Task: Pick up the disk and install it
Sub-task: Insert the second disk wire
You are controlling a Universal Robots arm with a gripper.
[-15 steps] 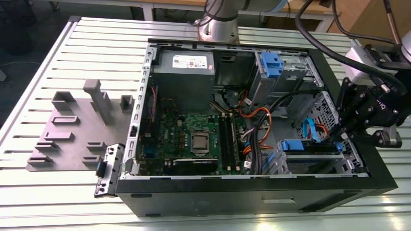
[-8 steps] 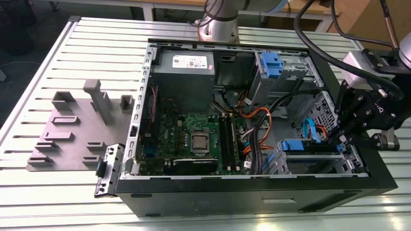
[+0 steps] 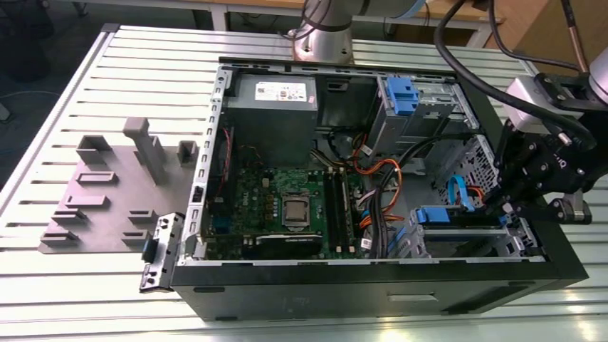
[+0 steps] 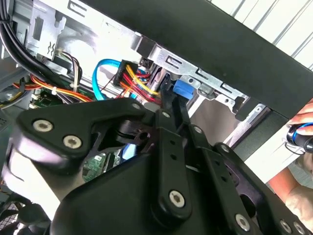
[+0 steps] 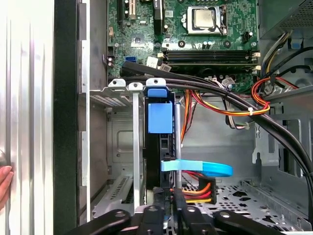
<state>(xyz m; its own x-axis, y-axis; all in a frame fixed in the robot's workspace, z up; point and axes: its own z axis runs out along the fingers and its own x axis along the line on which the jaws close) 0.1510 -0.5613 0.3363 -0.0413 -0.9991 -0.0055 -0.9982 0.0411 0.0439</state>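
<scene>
The disk (image 5: 160,117) stands on edge in the grey metal drive cage (image 5: 120,100) at the case's front corner, its blue carrier tab facing up out of the slot. In the exterior view the disk (image 3: 439,214) shows as a blue patch in that cage, at the view's right. My gripper (image 5: 171,203) sits at the disk's cable end, its black fingers (image 5: 180,208) drawn together on the dark drive edge. In the second wrist view the gripper (image 4: 171,98) tapers to a point just short of the blue tab of the disk (image 4: 182,89). The disk's edge is held between the fingers.
The open computer case (image 3: 380,285) lies on a slatted table. Inside are a motherboard (image 3: 285,203), a grey power supply (image 3: 275,107), an upper cage with a blue latch (image 3: 404,96) and black, orange and blue cables (image 5: 210,169). A grey fixture plate (image 3: 105,199) lies left. A hand (image 5: 4,181) rests outside the case.
</scene>
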